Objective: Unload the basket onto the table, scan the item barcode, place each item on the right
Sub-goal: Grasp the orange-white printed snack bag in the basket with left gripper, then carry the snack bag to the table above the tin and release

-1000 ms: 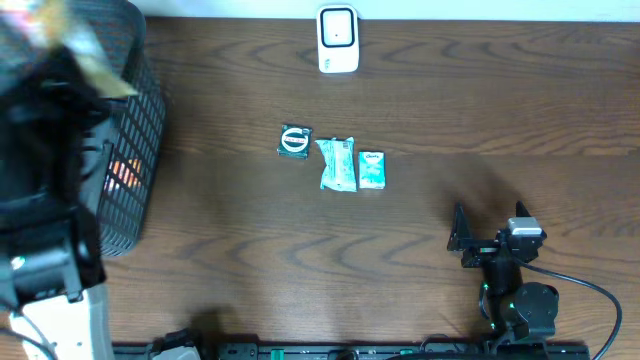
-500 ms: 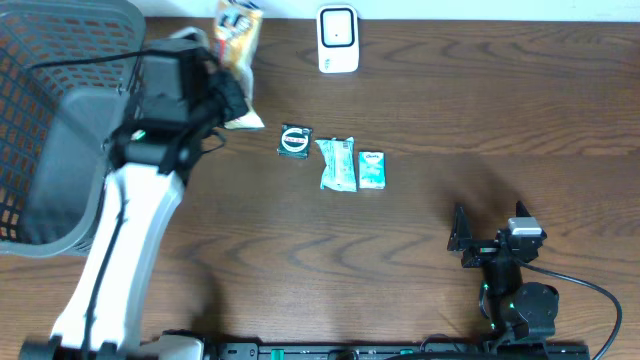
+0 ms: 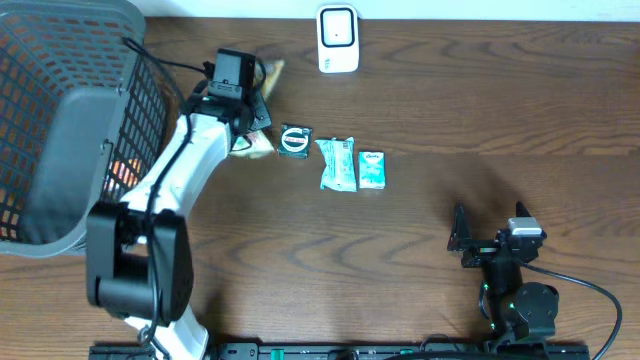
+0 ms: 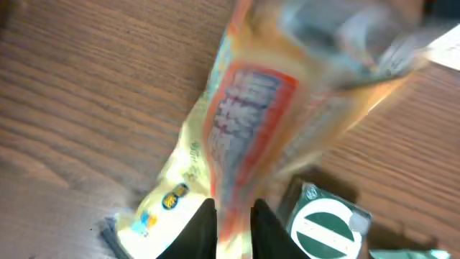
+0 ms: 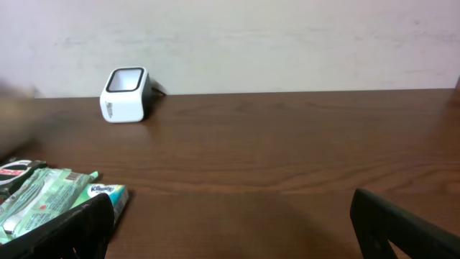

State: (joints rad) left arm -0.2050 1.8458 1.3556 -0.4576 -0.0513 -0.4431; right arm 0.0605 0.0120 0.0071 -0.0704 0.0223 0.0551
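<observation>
A yellow and orange snack packet (image 3: 262, 146) is tilted in the air above the table just left of the item row; it is blurred in the left wrist view (image 4: 251, 108). My left gripper (image 3: 252, 118) holds it, its black fingers nearly together (image 4: 233, 216) with the packet's film pinched between them. The white barcode scanner (image 3: 338, 40) stands at the back edge, facing forward (image 5: 126, 93). At the front right my right gripper (image 3: 460, 240) rests wide open (image 5: 233, 216), holding nothing.
A dark mesh basket (image 3: 60, 120) fills the left side with something orange inside. Right of the packet sit a green-and-white round-logo pack (image 3: 295, 141), a teal wrapper (image 3: 337, 164) and a small tissue pack (image 3: 371, 169).
My left arm swung out from over the basket and brought the snack packet down to just above the table beside the item row. The right arm has stayed still.
</observation>
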